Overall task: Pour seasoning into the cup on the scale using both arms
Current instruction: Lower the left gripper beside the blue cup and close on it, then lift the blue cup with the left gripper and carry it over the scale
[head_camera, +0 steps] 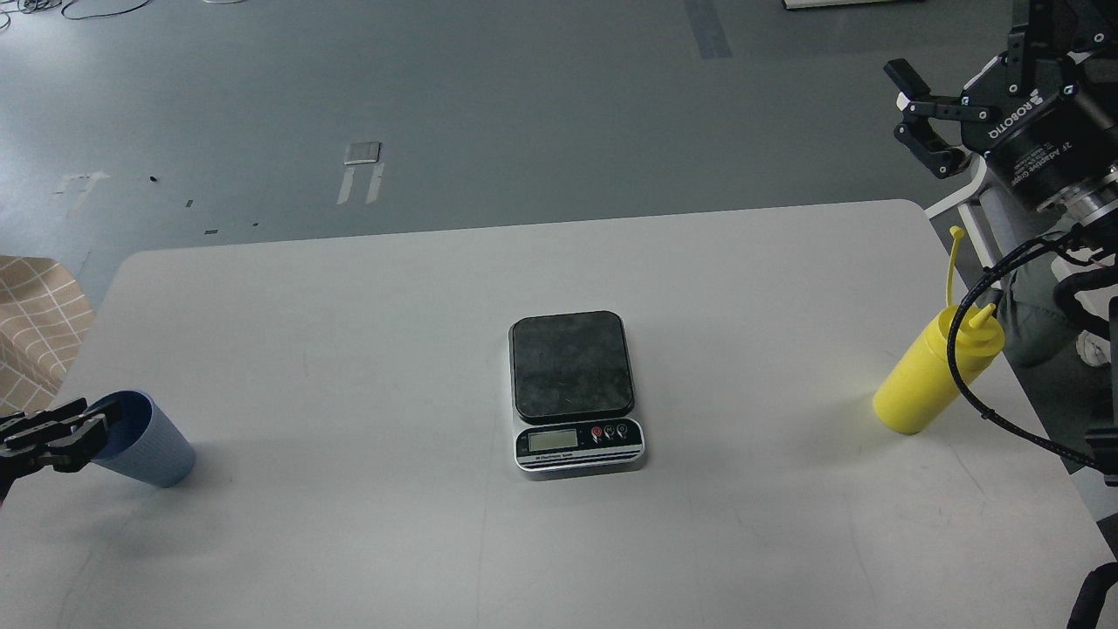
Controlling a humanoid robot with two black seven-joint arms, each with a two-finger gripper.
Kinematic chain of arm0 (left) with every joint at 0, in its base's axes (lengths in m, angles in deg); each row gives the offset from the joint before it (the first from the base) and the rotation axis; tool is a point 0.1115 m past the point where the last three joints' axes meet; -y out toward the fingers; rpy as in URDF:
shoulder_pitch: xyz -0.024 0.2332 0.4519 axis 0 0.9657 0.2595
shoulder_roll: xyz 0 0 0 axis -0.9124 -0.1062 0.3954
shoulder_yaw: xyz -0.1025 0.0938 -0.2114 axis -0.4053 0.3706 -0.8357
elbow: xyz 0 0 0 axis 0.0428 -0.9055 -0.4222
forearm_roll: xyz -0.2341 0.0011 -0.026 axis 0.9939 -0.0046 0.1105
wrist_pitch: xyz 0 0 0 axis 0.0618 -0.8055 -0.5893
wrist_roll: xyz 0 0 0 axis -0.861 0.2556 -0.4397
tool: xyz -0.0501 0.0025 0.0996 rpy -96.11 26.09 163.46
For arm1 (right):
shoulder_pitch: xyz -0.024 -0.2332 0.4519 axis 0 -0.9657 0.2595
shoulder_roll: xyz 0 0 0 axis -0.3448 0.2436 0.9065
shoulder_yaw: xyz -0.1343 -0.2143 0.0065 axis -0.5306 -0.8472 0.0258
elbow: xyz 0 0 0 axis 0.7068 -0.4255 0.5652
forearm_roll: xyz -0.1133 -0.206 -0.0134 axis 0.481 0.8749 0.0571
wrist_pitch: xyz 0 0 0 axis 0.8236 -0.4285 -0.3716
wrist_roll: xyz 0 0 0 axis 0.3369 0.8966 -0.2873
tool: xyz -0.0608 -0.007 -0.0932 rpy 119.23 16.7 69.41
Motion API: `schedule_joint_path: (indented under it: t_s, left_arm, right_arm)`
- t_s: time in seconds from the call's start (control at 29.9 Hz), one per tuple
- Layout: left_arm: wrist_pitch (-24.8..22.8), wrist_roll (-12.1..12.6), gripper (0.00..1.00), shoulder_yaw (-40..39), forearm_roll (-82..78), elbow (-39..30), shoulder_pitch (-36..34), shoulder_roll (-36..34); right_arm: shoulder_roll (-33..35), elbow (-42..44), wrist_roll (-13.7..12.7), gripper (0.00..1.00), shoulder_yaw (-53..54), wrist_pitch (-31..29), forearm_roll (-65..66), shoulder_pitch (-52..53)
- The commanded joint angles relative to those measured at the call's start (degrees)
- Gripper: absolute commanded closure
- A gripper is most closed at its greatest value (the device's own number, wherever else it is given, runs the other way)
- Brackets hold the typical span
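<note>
The light-blue ribbed cup (148,445) stands at the table's left front, leaning slightly in this view. My left gripper (61,432) is at the cup's left rim, with dark fingers close together; I cannot tell whether it is touching or gripping the cup. The scale (572,384) sits at the table's middle with a bare platform. The yellow seasoning bottle (930,376) stands near the right edge, nozzle uncapped, cap strap sticking up. My right gripper (906,105) is open and empty, high above and behind the bottle.
The white table (349,524) ends just right of the bottle. A black cable (961,367) from my right arm hangs across the front of the bottle's top. A tan checked object (35,323) lies off the table's left edge. White furniture (969,196) stands behind the right corner.
</note>
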Motion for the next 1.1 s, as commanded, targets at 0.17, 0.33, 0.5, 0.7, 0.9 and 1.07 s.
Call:
schedule_joint_path:
  t_s: [0.17, 0.33, 0.5, 0.7, 0.9, 1.07]
  left_arm:
    - [0.0, 0.0, 0.84, -0.3, -0.8, 0.0, 0.1, 0.0]
    - [0.2, 0.0, 1.00, -0.3, -0.8, 0.0, 0.1, 0.0]
    - [0.2, 0.0, 1.00, -0.1, -0.8, 0.0, 0.1, -0.2]
    - [0.2, 0.0, 1.00, -0.2, -0.8, 0.0, 0.0, -0.4]
    - [0.1, 0.0, 1.00, -0.3, -1.1, 0.0, -1.4, -0.3]
    - [-0.6, 0.0, 1.00, -0.4, -9.4, -0.9, -12.8, 1.7]
  right_arm:
    - [0.0, 0.0, -0.1, 0.00, 0.6, 0.0, 0.0, -0.1]
    - [-0.2, -0.4, -0.1, 0.00, 0.6, 0.0, 0.0, -0.9]
    - [-0.3, -0.7, 0.0, 0.00, 0.6, 0.0, 0.1, -1.3]
    - [-0.3, -0.7, 0.0, 0.00, 0.6, 0.0, 0.1, -1.6]
    - [-0.4, -0.8, 0.0, 0.00, 0.6, 0.0, 0.1, -2.1]
    - [-0.4, -0.8, 0.0, 0.00, 0.6, 0.0, 0.1, -2.4]
